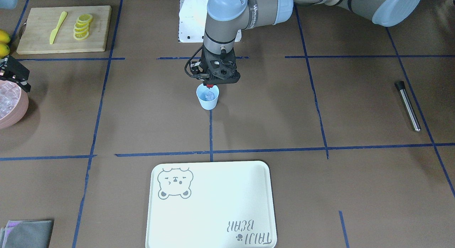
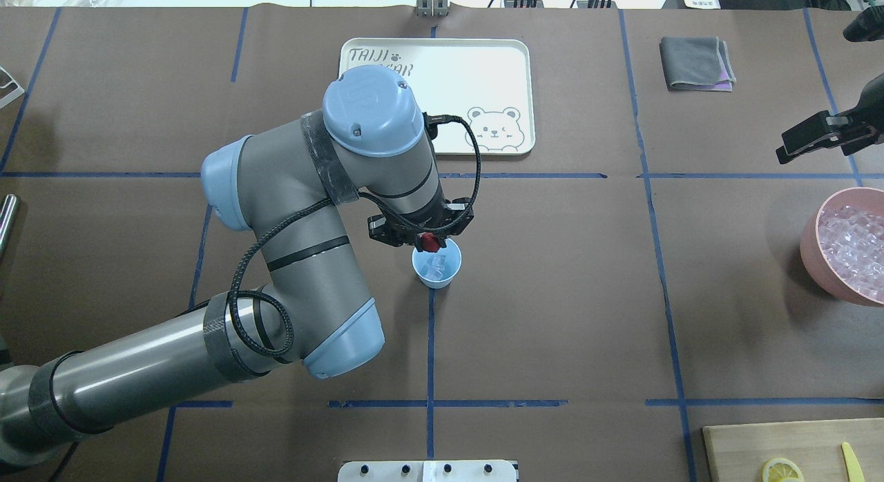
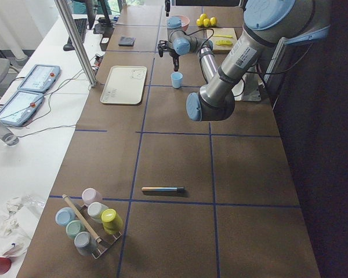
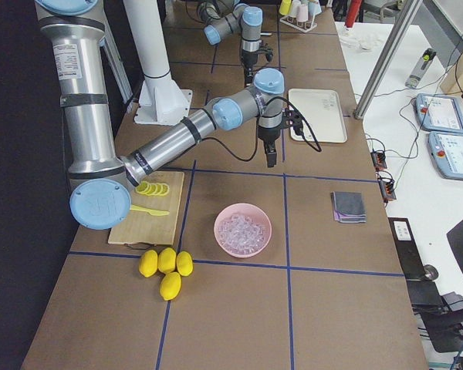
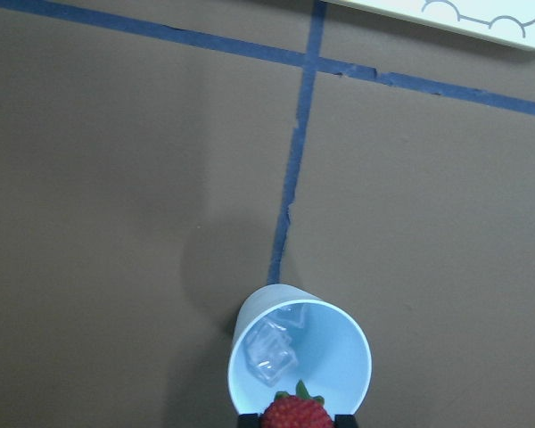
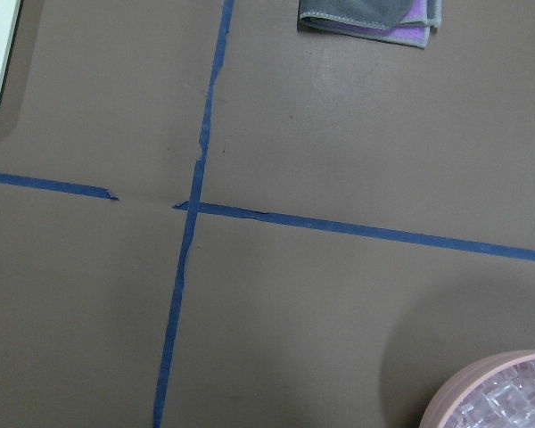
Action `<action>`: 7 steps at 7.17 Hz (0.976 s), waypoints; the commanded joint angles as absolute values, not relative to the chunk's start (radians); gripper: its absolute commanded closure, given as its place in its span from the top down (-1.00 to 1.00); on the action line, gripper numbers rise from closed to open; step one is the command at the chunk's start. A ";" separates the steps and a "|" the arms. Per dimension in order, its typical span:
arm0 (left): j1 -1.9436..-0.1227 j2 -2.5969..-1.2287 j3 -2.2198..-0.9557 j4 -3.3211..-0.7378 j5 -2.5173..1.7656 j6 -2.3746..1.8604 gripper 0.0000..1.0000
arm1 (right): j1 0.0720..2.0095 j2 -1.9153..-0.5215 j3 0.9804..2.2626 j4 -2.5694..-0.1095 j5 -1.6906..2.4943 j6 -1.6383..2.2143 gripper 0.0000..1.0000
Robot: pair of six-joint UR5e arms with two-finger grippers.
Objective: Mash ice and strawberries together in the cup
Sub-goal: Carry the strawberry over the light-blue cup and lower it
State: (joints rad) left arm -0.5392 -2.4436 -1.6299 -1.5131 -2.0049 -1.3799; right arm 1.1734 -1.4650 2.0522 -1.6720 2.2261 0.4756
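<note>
The cup (image 5: pixel 299 357), a small pale-blue tapered tumbler without a handle, is seen standing upright on the tabletop (image 1: pixel 320 191) over a blue tape line, its long axis vertical and its mouth turned upward. Clear, glassy ice (image 5: pixel 272 352) is seen lying on the cup's bottom, towards one side. Just above the cup's rim a tiny bright-red strawberry (image 5: pixel 296 412) is pinched between the narrowed fingers of the left tool (image 2: pixel 429 243), which points straight down over the cup. The berry's green leaves are turned towards the cup's inside as seen in the left wrist view. Its long axis cannot be judged, since it is cut off by the picture's edge. A white tray (image 2: pixel 525 88) printed with a bear lies beyond the cup, away from the robot. A pink bowl (image 2: pixel 811 247) filled with more clear cubes sits well apart from the cup on the robot's right. The right tool (image 2: pixel 787 150) is held in the air near that bowl, far from the cup, and it is wide open.
</note>
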 commanded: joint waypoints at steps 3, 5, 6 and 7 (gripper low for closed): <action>-0.523 -2.444 -1.574 -1.578 -2.002 -1.379 -0.90 | 1.173 -1.466 2.052 -1.672 2.229 0.476 0.99; -0.525 -2.441 -1.565 -1.597 -2.002 -1.374 0.16 | 1.173 -1.466 2.052 -1.672 2.229 0.477 0.99; -0.525 -2.436 -1.569 -1.597 -2.000 -1.370 0.99 | 1.173 -1.465 2.052 -1.672 2.229 0.477 0.99; -0.525 -2.436 -1.577 -1.594 -1.991 -1.371 1.00 | 1.175 -1.465 2.052 -1.672 2.230 0.477 0.99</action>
